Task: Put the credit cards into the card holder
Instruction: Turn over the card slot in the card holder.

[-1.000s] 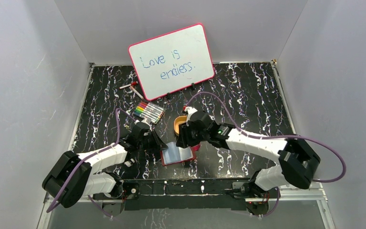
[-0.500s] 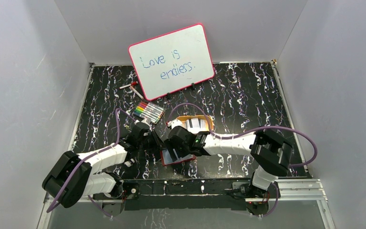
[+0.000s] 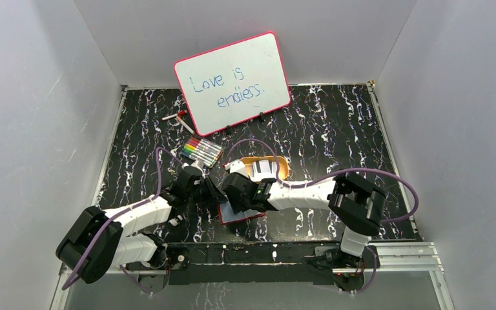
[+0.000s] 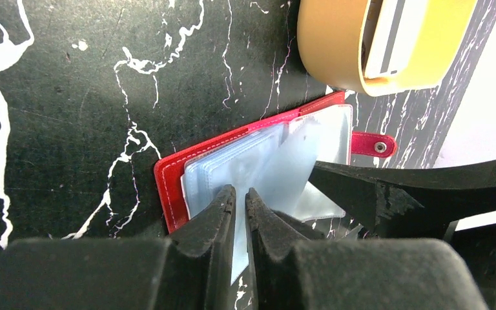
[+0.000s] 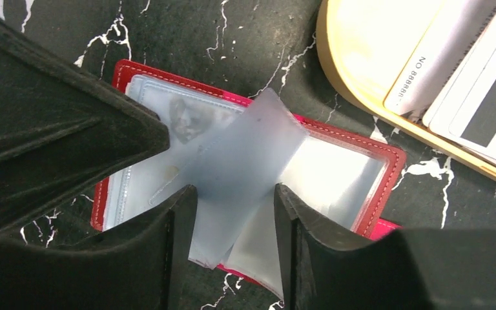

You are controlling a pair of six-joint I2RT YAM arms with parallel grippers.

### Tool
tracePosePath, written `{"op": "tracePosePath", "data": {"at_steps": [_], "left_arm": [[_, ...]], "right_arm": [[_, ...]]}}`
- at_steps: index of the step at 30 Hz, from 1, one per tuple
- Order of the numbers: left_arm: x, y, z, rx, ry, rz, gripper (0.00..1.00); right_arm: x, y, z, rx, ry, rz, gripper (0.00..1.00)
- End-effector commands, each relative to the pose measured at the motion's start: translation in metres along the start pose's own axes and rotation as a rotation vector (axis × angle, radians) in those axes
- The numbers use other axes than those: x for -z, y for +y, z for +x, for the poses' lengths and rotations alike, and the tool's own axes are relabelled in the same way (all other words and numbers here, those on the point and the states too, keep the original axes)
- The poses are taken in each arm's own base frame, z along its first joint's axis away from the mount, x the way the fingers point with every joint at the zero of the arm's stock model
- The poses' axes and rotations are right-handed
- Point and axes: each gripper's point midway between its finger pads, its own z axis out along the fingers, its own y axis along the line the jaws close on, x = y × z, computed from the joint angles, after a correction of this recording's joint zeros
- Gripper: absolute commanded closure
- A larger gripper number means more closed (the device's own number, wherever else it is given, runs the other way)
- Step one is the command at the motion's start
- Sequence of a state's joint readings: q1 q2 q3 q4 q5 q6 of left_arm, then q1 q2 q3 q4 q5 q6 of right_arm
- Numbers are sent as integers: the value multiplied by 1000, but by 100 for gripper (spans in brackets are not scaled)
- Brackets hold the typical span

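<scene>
The card holder [image 3: 250,213] lies open on the table, dark red with clear sleeves; it also shows in the left wrist view [image 4: 168,184] and the right wrist view [image 5: 387,174]. My left gripper [image 3: 212,194] [image 4: 240,197] is nearly shut over the holder's left page. My right gripper [image 3: 236,197] [image 5: 232,197] is open and empty just above the holder, its jaws either side of a lifted sleeve [image 5: 245,155]. The credit cards [image 3: 268,166] [image 5: 465,77] [image 4: 387,39] lie in the orange tray, white and pale, one with a dark stripe.
The orange oval tray [image 3: 283,169] [image 5: 355,64] [image 4: 329,51] stands just behind the holder. A colour marker set [image 3: 202,151] lies behind the left arm. A pink-framed whiteboard [image 3: 232,82] leans on the back wall, with a loose marker [image 3: 179,118] beside it.
My right gripper has come down over the open card holder, uncovering the tray. The left gripper has stayed put over the left page.
</scene>
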State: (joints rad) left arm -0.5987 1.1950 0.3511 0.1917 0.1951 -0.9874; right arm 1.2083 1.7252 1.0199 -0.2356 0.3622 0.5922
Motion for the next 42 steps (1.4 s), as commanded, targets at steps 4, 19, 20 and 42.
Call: {"op": "tracePosePath", "data": {"at_steps": [4,19,20,42], "left_arm": [[5,11,5,-24,10,-42,88],[1,21,7,-37,13,-76,91],[1,22,7,-36,14,-78,91],[5,12,4,-46,3,-44,91]], "right_arm": [[4,-24,11,-7,7,99,66],[45,-63,22,-117,-4,195,60],[49,-65,22,-126,-10,197,58],[97,-136,-148,-365,-337,-148,48]]}}
